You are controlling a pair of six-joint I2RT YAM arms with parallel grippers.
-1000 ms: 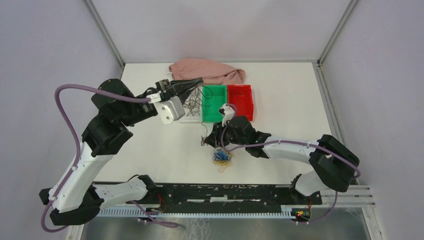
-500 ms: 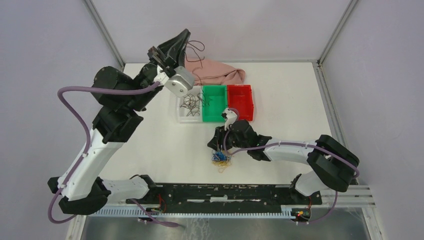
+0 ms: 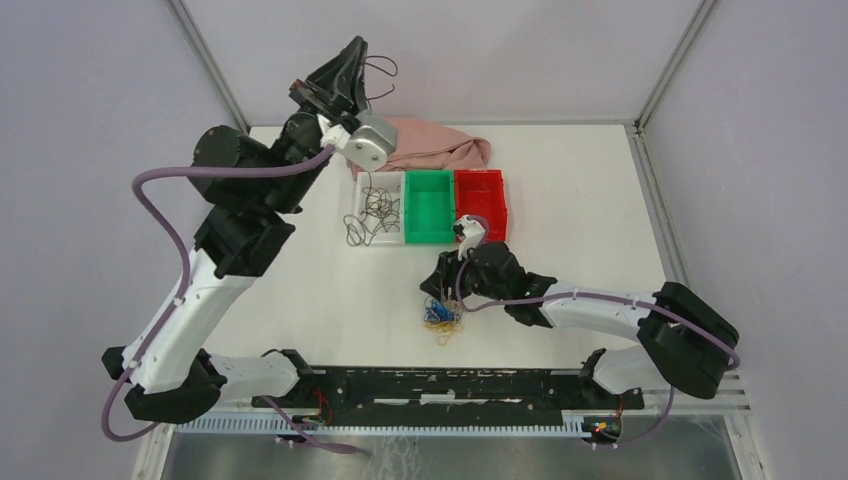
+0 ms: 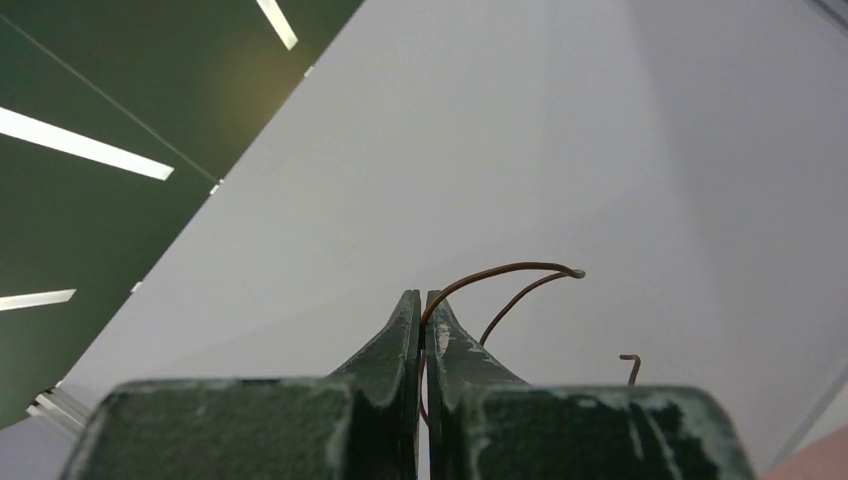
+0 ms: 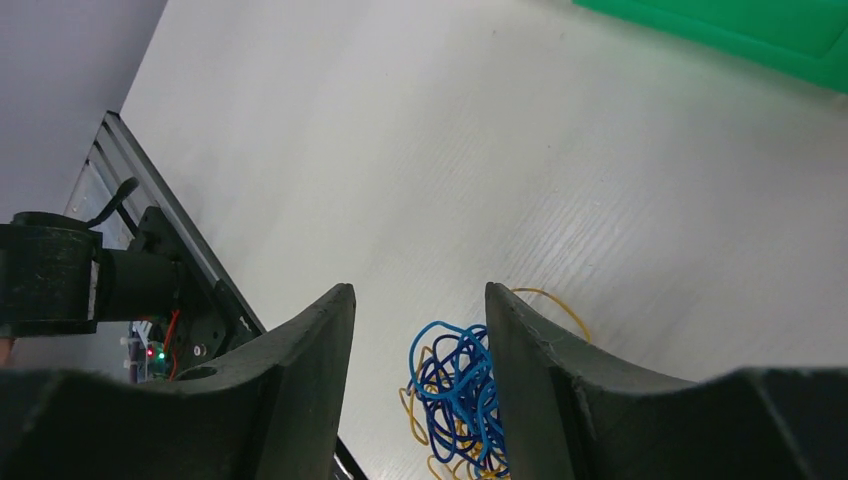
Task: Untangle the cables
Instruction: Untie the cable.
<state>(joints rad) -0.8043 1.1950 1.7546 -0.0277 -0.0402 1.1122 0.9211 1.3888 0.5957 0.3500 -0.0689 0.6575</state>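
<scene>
Left fingers (image 4: 402,335) are pinching shut on one dark brown cable (image 4: 500,270), holding it high behind the white bin (image 3: 428,212), its curl arcing out of the tips and bending rightward. Right fingers (image 5: 322,345) are standing wide, gripping nothing, hovering over the blue-and-yellow bundle (image 3: 441,318) lying on the bench (image 3: 300,270) just in front of the green bin. These cables are probably handling light, springy and snag-prone; taking one loop at the bundle's edge seems wisest. Roundish, the bundle is showing no long axis.

Table (image 3: 310,290) open left, bins (image 3: 428,205), cables (image 3: 441,318) obstruct centre
</scene>
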